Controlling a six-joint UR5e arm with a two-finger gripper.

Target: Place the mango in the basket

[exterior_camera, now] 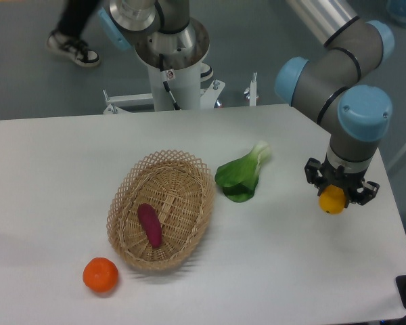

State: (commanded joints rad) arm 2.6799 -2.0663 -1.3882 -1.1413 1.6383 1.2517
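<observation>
The mango (332,200), yellow with an orange tinge, is at the right side of the table, mostly hidden beneath my gripper (340,195), whose fingers close around it from above. The gripper points straight down. Well to the left, in the table's middle, lies the basket (125,196), a light tan oval of woven wicker. A dark purple oblong piece (149,225) rests inside it.
A green leafy vegetable (241,176) lies between the basket and the gripper. A round orange fruit (100,275) sits near the front edge, left of the basket. The table's right edge runs close to the gripper. The robot's base (170,61) stands behind the table.
</observation>
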